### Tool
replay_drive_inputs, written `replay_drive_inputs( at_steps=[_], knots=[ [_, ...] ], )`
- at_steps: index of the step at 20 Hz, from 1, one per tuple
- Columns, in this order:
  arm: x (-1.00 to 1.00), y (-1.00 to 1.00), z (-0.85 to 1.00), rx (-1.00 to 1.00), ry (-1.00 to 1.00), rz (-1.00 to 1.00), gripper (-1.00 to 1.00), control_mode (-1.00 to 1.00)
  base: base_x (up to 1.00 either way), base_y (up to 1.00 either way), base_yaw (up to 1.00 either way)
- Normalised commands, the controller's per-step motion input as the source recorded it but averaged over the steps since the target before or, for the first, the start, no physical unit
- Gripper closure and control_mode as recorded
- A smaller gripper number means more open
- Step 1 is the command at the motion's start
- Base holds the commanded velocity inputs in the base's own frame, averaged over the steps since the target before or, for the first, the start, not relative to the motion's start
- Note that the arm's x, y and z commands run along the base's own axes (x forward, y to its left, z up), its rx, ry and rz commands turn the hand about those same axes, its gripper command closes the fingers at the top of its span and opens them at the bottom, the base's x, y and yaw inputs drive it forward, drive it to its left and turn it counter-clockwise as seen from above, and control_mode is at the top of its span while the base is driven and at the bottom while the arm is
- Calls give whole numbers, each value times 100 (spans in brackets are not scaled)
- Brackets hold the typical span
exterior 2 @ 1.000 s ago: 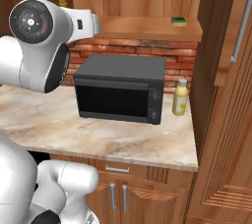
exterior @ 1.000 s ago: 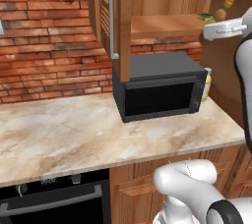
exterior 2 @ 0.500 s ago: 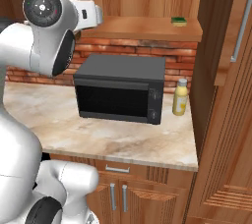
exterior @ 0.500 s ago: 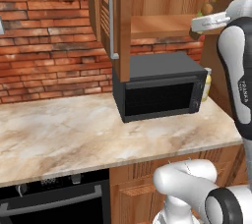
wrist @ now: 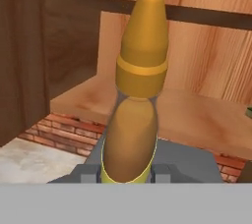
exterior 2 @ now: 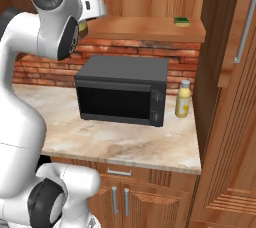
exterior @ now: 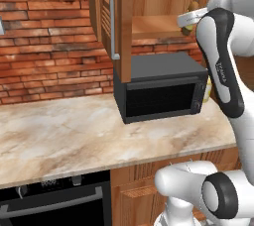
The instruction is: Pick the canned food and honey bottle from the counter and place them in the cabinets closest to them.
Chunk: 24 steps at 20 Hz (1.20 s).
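End effector (wrist: 123, 171) around honey bottle (wrist: 135, 95)

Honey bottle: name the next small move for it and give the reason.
Probably ease the honey bottle forward over the open cabinet shelf, then lower it. The pincer is shut on its base and holds it upright in front of the shelf edge, above the microwave.

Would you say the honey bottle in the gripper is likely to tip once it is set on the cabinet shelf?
Probably somewhat: the honey bottle is tall and slim, tapering to a pointed cap. Its smooth, rounded body may slip or roll if laid down. The gripper clasps it low.
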Motion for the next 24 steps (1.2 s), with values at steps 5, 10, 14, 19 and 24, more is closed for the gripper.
replay_drive_inputs(
  at_steps=[5,10,14,19,24],
  knots=[
    [58,8,0,-5,6,-2,100,-100,0,0,0],
    [32,0,0,-2,3,0,100,-100,0,0,0],
    [0,0,0,0,0,0,100,-100,0,0,0],
    [0,-1,-13,0,0,0,100,-100,0,0,0],
    [20,0,-18,-1,0,0,100,-100,0,0,0]
  ],
)
